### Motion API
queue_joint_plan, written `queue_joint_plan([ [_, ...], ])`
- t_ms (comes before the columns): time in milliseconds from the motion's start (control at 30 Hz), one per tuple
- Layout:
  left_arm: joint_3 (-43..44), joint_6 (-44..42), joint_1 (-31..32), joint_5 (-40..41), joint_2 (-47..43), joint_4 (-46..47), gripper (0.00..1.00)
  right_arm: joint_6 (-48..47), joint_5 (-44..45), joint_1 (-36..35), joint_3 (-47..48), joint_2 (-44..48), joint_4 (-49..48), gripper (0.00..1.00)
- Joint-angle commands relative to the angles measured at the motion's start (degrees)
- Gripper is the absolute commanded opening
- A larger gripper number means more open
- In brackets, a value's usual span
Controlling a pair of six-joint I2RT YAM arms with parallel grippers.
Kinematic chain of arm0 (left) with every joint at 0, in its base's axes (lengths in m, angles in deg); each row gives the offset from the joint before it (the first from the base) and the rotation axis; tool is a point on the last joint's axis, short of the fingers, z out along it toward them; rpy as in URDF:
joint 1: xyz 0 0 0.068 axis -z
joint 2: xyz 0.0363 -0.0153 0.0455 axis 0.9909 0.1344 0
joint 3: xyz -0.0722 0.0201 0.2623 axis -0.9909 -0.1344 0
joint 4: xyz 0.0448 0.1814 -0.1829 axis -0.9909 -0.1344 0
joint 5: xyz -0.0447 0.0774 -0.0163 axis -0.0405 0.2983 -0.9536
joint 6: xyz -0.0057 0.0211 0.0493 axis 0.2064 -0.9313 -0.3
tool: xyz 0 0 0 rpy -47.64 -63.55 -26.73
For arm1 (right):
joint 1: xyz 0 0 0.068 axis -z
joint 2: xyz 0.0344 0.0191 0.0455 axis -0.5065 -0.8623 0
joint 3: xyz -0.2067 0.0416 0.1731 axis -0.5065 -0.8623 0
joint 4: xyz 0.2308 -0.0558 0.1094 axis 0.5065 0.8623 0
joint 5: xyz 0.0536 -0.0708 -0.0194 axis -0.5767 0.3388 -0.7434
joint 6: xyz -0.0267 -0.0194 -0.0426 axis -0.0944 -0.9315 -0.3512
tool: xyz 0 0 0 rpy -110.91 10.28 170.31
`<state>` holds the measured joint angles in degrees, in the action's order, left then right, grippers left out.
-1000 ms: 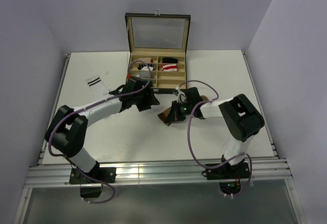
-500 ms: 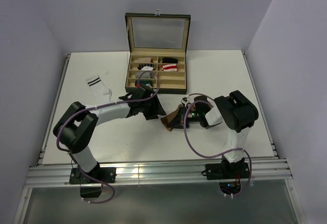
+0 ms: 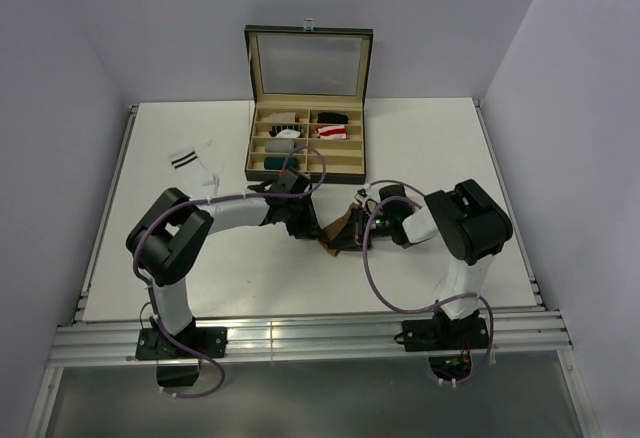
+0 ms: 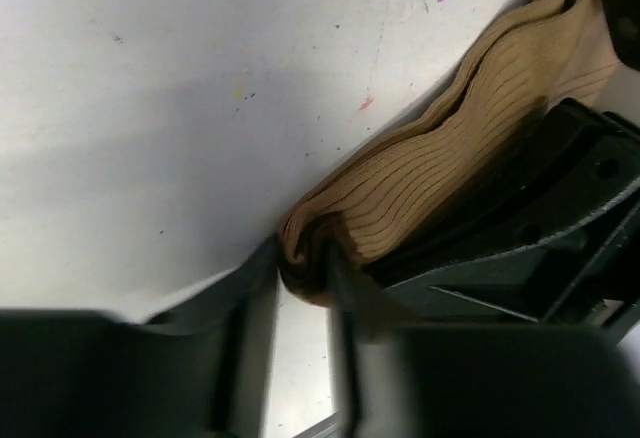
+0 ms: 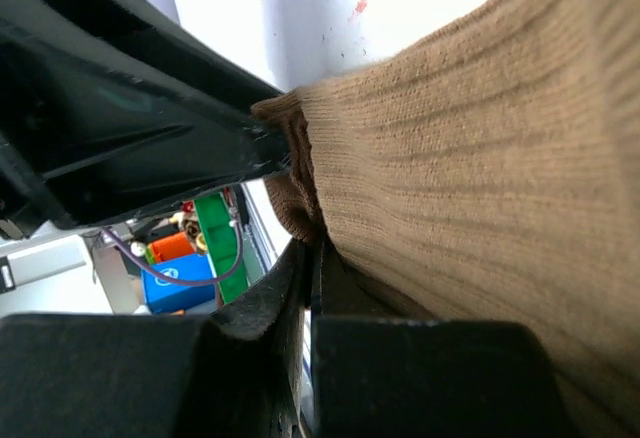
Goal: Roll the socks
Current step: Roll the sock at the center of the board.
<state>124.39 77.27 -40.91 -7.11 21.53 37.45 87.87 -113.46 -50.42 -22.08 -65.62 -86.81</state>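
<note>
The tan sock [image 3: 338, 224] lies folded on the table between the two arms. Its ribbed fabric [image 4: 470, 128] runs up to the right, and its rolled end sits between my left gripper [image 4: 303, 273], whose fingers press it from both sides. My right gripper [image 5: 312, 248] is shut, with the sock's darker edge [image 5: 295, 193] pinched in its seam. From above, the left gripper [image 3: 318, 233] and right gripper [image 3: 347, 233] meet at the sock. A white sock with two dark stripes [image 3: 193, 170] lies flat at the left. A red-and-white striped sock [image 3: 333, 132] sits in the box.
The open compartment box [image 3: 300, 171] stands just behind the grippers, lid raised, with several small rolled bundles in its cells. The table's side rails run left and right. The right gripper's black body [image 4: 540, 208] crowds the left wrist view.
My left arm swung right, away from the box, down to the tan sock, and its jaws narrowed onto the sock's end. The right gripper kept its hold and shifted slightly.
</note>
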Motion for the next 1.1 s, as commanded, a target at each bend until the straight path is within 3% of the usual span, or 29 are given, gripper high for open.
queue_joint_plan([
  [0, 3.05, -2.40, 1.17, -1.35, 1.77, -2.43, 0.23, -4.90, 8.37, 0.48, 0.63, 1.46, 7.74, 0.00],
  [100, 3.85, -2.84, 1.61, -0.82, 2.65, -3.40, 0.02, -7.71, 11.35, 0.48, 1.78, 4.18, 12.04, 0.00],
  [133, 4.02, -2.92, 1.79, -0.65, 3.00, -3.74, 0.01, -9.11, 11.89, 0.48, 2.13, 6.19, 13.01, 0.01],
  [267, 5.25, -3.89, 1.88, 1.11, 3.18, -5.23, 0.01, -12.98, 16.80, 0.48, 3.88, 13.49, 20.80, 0.24],
  [367, 7.88, -5.99, 1.96, 2.60, 3.71, -8.21, 0.01, -16.50, 24.26, 0.48, 6.07, 20.44, 28.02, 0.34],
  [467, 10.95, -8.11, 1.88, 4.45, 4.41, -10.42, 0.00, -18.70, 32.68, 0.48, 8.88, 24.40, 34.00, 0.37],
  [633, 16.06, -11.44, 1.88, 4.63, 6.61, -14.55, 0.01, -20.02, 40.54, 0.56, 13.37, 20.30, 40.44, 0.38],
  [1067, 18.79, -15.40, 1.79, 4.02, 6.79, -17.98, 0.01, -20.46, 44.06, 1.00, 22.69, 7.72, 45.01, 0.39],
])
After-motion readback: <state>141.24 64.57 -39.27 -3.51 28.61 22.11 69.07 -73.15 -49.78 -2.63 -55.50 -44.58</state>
